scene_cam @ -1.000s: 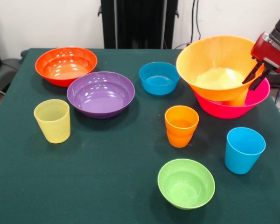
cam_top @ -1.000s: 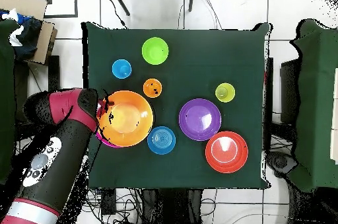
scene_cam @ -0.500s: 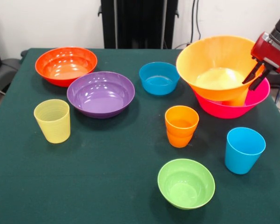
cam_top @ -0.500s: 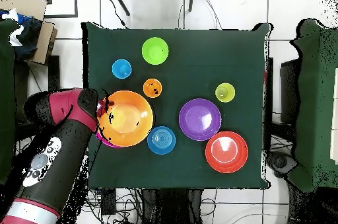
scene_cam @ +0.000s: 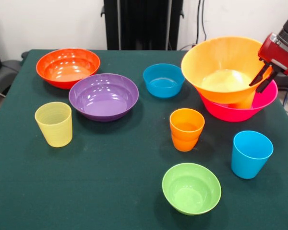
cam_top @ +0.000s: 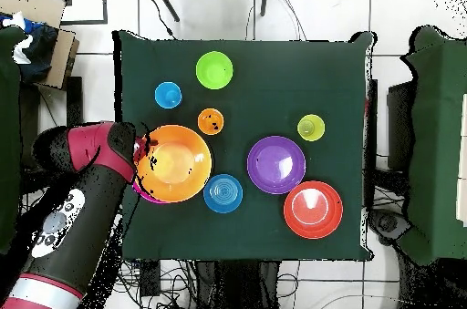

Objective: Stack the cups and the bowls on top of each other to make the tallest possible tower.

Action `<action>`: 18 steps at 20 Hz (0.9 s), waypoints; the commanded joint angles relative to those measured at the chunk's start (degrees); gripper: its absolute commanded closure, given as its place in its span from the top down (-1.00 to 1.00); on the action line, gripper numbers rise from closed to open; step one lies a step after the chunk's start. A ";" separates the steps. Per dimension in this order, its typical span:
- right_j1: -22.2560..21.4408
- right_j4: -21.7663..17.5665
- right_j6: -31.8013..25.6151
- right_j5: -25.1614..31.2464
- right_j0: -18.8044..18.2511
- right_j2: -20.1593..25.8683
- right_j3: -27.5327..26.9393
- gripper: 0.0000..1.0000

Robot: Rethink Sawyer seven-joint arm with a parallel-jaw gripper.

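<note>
Gripper (scene_cam: 264, 79) pinches the rim of the large orange bowl (scene_cam: 221, 67), fingers closed on the wall at its right edge. That bowl sits tilted on a cup inside the pink bowl (scene_cam: 240, 111), at the table's (scene_cam: 110, 191) right rear. Orange cup (scene_cam: 186, 128), sky-blue cup (scene_cam: 250, 153), green bowl (scene_cam: 191, 188) stand apart in front; purple bowl (scene_cam: 103, 96) lies left.
</note>
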 commanded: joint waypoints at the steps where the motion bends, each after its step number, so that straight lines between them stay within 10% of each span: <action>1: 1.31 -1.57 5.92 -3.00 -2.11 5.57 0.15 -1.00; 18: 0.59 -1.92 4.74 -2.84 -2.80 5.87 0.50 -1.00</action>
